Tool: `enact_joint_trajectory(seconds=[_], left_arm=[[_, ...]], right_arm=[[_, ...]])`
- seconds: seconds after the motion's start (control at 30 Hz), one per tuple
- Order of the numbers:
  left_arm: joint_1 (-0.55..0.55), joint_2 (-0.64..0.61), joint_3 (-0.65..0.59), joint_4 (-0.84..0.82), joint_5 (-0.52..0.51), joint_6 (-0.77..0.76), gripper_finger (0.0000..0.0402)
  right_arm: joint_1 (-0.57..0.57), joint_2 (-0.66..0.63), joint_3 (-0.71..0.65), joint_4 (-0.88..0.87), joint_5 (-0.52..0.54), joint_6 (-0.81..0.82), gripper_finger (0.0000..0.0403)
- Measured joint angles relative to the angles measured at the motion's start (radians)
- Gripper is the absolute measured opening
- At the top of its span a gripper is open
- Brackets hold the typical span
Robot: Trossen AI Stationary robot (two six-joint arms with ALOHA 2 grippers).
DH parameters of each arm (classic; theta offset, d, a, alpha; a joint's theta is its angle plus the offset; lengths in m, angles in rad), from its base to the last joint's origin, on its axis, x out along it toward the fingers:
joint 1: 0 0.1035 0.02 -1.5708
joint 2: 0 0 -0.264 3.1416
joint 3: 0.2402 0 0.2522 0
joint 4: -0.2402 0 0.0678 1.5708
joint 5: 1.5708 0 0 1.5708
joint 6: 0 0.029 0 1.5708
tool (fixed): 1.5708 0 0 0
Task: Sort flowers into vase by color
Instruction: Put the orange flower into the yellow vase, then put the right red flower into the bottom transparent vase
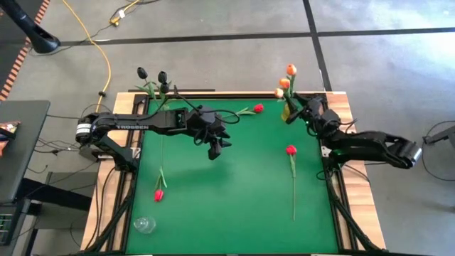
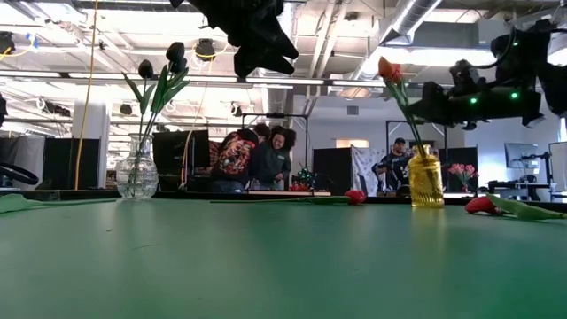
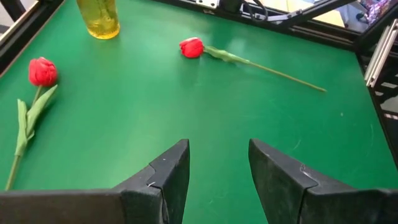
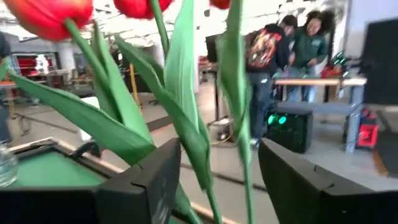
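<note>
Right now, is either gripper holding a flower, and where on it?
Nothing is held: left gripper is open and empty; right gripper is open around the orange tulips' stems.

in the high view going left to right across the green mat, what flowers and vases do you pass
small clear vase → red tulip → vase of black tulips → red tulip at the far edge → red tulip with a long stem; the yellow vase with orange tulips sits at about that same spot across.

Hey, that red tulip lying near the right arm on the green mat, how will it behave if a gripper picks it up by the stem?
The red tulip has a long thin stem, so it will probably flex and droop at the ends. It looks light for its length. Lying flat on the green mat, the stem leaves little to pinch and may slip or roll aside.
</note>
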Motion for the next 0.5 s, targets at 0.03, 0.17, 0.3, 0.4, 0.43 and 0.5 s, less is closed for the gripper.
enact_joint_trajectory(seconds=[0.03,0.17,0.3,0.4,0.43,0.5], left_arm=[[-0.001,0.000,0.000,0.000,0.000,0.000,0.0153],[-0.001,0.000,0.000,0.000,0.000,0.008,0.0153],[-0.001,0.000,0.000,0.000,0.000,0.011,0.0153],[-0.001,0.000,0.000,0.000,0.000,0.012,0.0153],[-0.001,0.000,0.000,0.000,0.000,0.012,0.0153],[-0.001,0.000,0.000,0.000,0.001,0.012,0.0153]], right_arm=[[0.004,-0.015,0.000,-0.002,0.015,-0.015,0.0245],[0.004,-0.076,0.000,-0.039,0.037,-0.043,0.0249],[0.004,-0.146,0.000,-0.119,0.042,-0.053,0.0249],[0.004,-0.202,0.000,-0.193,0.063,-0.053,0.0249],[0.004,-0.221,0.000,-0.220,0.069,-0.053,0.0249],[0.004,-0.255,0.004,-0.283,0.072,-0.053,0.0249]])
